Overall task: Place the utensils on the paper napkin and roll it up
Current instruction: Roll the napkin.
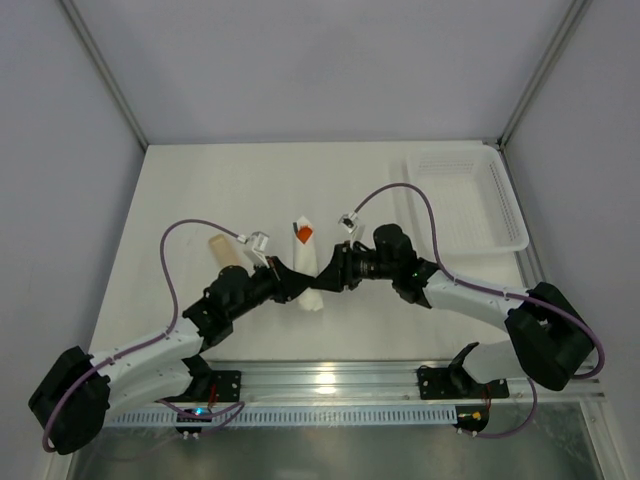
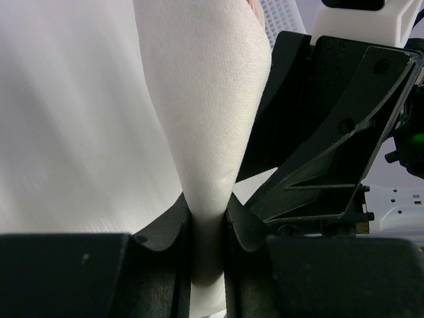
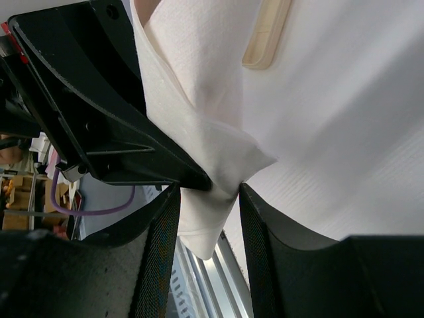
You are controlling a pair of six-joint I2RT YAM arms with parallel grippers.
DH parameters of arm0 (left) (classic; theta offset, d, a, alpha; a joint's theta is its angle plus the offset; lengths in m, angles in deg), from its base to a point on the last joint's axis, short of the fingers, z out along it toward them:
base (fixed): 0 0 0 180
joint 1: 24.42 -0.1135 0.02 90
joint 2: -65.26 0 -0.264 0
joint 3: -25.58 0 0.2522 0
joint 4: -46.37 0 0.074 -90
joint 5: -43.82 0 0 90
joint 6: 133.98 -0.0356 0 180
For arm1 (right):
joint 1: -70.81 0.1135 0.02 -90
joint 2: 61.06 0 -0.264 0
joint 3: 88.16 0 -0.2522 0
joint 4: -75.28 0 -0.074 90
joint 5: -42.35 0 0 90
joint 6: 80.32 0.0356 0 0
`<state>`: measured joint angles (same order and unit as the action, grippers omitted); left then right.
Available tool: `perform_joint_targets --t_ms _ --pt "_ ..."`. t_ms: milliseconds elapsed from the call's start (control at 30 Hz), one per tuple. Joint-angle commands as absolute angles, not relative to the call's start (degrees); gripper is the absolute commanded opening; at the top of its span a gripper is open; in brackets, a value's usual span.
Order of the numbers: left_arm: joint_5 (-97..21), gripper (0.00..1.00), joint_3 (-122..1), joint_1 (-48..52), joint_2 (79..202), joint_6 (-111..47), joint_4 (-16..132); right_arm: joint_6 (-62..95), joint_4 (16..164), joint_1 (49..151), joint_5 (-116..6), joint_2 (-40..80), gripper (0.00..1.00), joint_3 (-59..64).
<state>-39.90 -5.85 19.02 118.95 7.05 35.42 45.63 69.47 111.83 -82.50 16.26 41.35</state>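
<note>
The paper napkin [image 1: 307, 275] is rolled into a white tube at the table's middle, lying near to far. A brown-orange utensil [image 1: 304, 234] pokes out of its far end. My left gripper [image 1: 293, 279] is shut on the roll from the left, and the left wrist view shows the paper napkin [image 2: 211, 132] pinched between the black fingers [image 2: 165, 225]. From the right, my right gripper [image 1: 322, 277] is part open around the paper napkin [image 3: 199, 132] near its near end. A pale tan stick [image 1: 222, 250] lies bare on the table left of the roll, and the stick [image 3: 265, 33] shows beyond the napkin.
A white mesh basket [image 1: 465, 200] stands at the back right. Purple cables [image 1: 175, 260] loop over both arms. The metal rail [image 1: 330, 380] runs along the near table edge.
</note>
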Motion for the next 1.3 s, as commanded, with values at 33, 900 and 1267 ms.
perform_joint_targets --t_ms 33,900,1267 --pt "-38.6 0.00 -5.7 19.3 118.5 7.4 31.0 45.8 64.5 110.7 -81.1 15.9 0.45 41.6" --pt "-36.3 0.00 -5.7 19.3 121.8 9.1 25.6 53.2 52.4 107.1 -89.0 18.8 0.39 41.8" --pt "-35.7 0.00 -5.8 19.3 122.1 9.6 24.8 53.5 49.0 107.3 -90.1 19.9 0.35 42.4"
